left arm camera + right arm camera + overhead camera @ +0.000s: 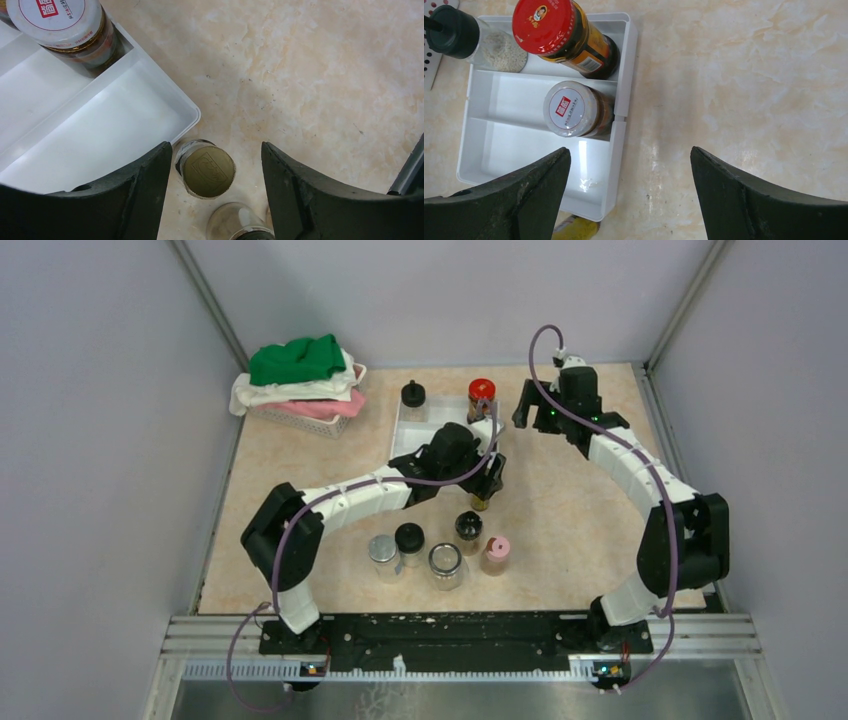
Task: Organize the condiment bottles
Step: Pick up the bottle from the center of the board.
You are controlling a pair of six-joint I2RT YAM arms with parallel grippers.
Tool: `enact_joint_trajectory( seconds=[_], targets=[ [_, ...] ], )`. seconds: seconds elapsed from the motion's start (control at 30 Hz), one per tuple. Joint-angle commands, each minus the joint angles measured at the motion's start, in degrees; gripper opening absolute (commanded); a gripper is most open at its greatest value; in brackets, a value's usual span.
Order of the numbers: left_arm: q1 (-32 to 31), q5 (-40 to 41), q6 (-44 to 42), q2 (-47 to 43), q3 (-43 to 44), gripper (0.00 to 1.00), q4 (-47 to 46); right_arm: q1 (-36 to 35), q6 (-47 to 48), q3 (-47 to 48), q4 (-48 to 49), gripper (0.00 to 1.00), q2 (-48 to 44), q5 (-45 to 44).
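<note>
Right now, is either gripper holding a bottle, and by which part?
Neither. The left gripper stands open around the gold-capped bottle, not clamping it; the right gripper is open and empty.

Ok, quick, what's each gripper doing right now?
Left gripper: open, fingers either side of the gold-capped bottle, not touching it.
Right gripper: open, holding nothing.

tabletop [310, 75]: beige marbled stone-look surface, smooth, faint sheen. tray [509, 145]: white plastic, glossy, catching light. red-capped jar [546, 25]: glossy red lid, clear glass, shiny label. black-capped jar [454, 31]: matt black plastic top, clear glass. gold-capped bottle [207, 171]: dull metallic cap, embossed. silver-capped jar [445, 562]: shiny metal lid. folded cloth [300, 360]: soft, matt.
</note>
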State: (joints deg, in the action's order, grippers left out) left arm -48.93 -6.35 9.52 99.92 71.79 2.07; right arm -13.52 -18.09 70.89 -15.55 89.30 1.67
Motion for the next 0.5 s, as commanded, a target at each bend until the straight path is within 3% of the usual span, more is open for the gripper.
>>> enact_joint_trajectory(
  seconds=[0.0,0.1,0.23,0.47],
  targets=[
    [-0.38,0.16,-0.13,0.28,1.8,0.71,-2.98,1.12,-0.01,-0.84,2.21,0.88,-2.48,1.44],
    [-0.38,0.92,-0.03,0.52,1.82,0.62,-3.01,1.4,-0.02,-1.17,2.43,0.88,-2.48,1.78],
    [-0.4,2.25,0.02,1.92,3.2,0.42,-2.38,1.43,0.13,-1.56,2.42,0.88,-2.56,2.05],
    [-0.38,2.96,-0.18,2.2,4.67,0.26,-2.33,1.95,0.69,-2.17,2.17,0.88,-3.13,2.22]
  ],
)
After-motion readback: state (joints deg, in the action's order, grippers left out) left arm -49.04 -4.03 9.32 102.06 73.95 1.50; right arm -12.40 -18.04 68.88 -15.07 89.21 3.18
